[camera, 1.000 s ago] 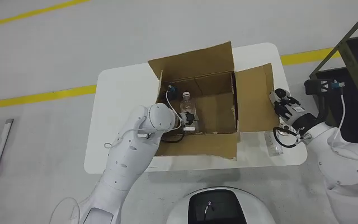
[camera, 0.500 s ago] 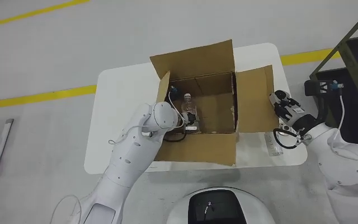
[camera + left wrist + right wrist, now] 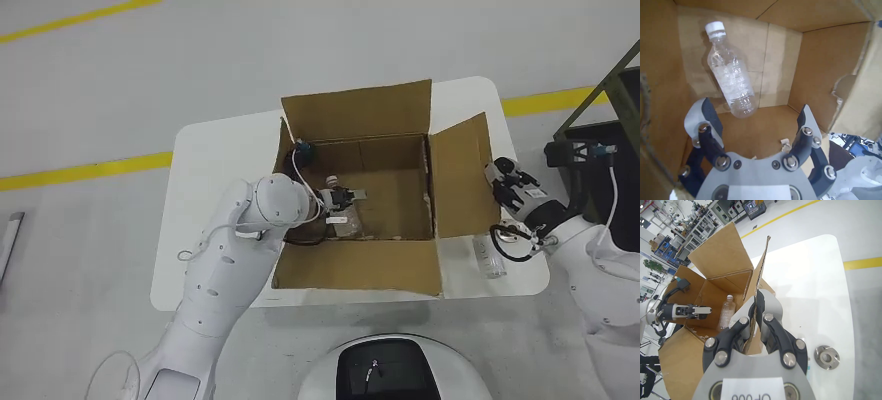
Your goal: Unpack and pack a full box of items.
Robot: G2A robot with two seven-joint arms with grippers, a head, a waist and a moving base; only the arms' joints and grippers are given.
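An open cardboard box [image 3: 360, 110] stands on the white table [image 3: 215, 210]. Inside it a clear plastic bottle [image 3: 730, 77] with a white cap leans against the box wall, also seen from the right wrist [image 3: 726, 313]. My left gripper [image 3: 755, 103] is inside the box, open, its fingertips just short of the bottle's base and not touching it; from above it sits at the box's left side [image 3: 350, 193]. My right gripper [image 3: 756, 306] is shut on the edge of the box's right flap [image 3: 460, 175].
A second clear bottle [image 3: 490, 255] lies on the table beside the right arm. A round metal flange [image 3: 826, 357] rests on the table near the right gripper. The table's left part is bare white surface.
The box has slid to the right and squared up, with the right gripper holding its flap. The left gripper has shifted inside the box and now stands apart from the bottle.
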